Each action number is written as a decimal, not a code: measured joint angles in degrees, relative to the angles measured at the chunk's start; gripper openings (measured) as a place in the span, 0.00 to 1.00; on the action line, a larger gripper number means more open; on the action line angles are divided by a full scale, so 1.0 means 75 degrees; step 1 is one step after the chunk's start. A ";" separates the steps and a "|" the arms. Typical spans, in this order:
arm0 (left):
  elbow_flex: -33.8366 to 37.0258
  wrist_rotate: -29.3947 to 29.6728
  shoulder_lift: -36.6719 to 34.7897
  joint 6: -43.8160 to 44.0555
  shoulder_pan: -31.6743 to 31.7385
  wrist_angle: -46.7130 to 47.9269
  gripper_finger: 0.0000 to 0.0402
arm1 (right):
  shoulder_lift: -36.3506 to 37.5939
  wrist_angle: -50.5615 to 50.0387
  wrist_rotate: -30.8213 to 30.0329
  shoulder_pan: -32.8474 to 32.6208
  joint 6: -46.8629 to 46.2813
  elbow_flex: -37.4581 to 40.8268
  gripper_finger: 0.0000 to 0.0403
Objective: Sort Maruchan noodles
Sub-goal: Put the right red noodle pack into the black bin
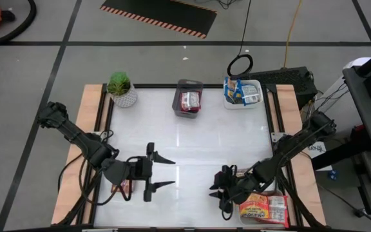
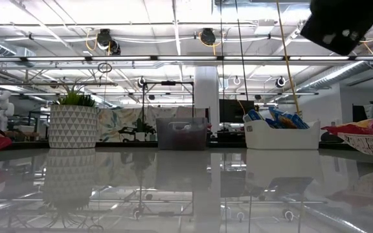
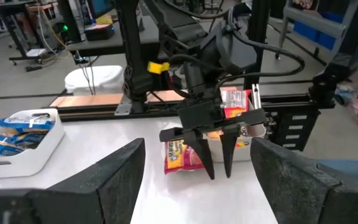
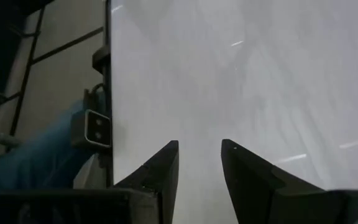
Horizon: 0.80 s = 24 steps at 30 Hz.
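- The left gripper [image 1: 169,172] is seen in the high view over the near-left part of the table [image 1: 192,138], its fingers pointing toward the table's middle.
- Its jaws are spread wide and nothing is held between them.
- A red-and-yellow packet [image 1: 122,187] lies on the table just behind the left gripper, partly hidden under the arm.
- The right gripper [image 1: 216,191] is placed over the near-right part of the table, fingers pointing down and toward the left arm.
- Its jaws are parted only a little; in the right wrist view bare table is seen between the two fingers [image 4: 160,171], and nothing is gripped.
- A pile of orange-and-yellow packets [image 1: 263,208] lies at the near-right corner, just beside the right gripper; in the left wrist view the pile [image 3: 182,155] shows behind that gripper's fingers, and whether it is touched cannot be told.
- A white tray [image 1: 242,93] at the far-right edge is filled with blue-and-yellow packets [image 1: 235,91].
- A grey tray [image 1: 188,98] at the far middle holds red packets [image 1: 189,101].
- A potted plant [image 1: 122,88] stands at the far-left corner, well apart from both grippers.
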<state>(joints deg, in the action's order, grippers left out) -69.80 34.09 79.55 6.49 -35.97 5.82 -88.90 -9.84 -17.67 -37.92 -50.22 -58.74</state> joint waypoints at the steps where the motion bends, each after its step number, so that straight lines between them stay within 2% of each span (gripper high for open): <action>1: 0.0000 0.0000 0.0000 0.0012 -0.0019 0.0000 0.74 | -0.0070 -0.0011 -0.0002 0.0021 0.0066 -0.0116 0.28; 7: 0.0000 0.0003 0.0000 -0.0031 -0.0086 0.0011 0.74 | -0.0452 0.0007 0.0001 0.0051 0.0995 -0.0765 0.28; 12: 0.0000 0.0003 0.0000 -0.0222 -0.0075 0.0060 0.74 | -0.0504 -0.0438 0.0000 0.0127 0.1598 -0.0874 0.28; 24: 0.0000 0.0006 0.0000 -0.0427 -0.0069 0.0297 0.74 | -0.0501 -0.2786 -0.0078 0.0336 0.1231 -0.0863 0.29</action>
<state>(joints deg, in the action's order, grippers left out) -69.80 34.13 79.55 3.29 -36.49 8.05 -92.66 -30.73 -18.26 -35.40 -40.99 -65.21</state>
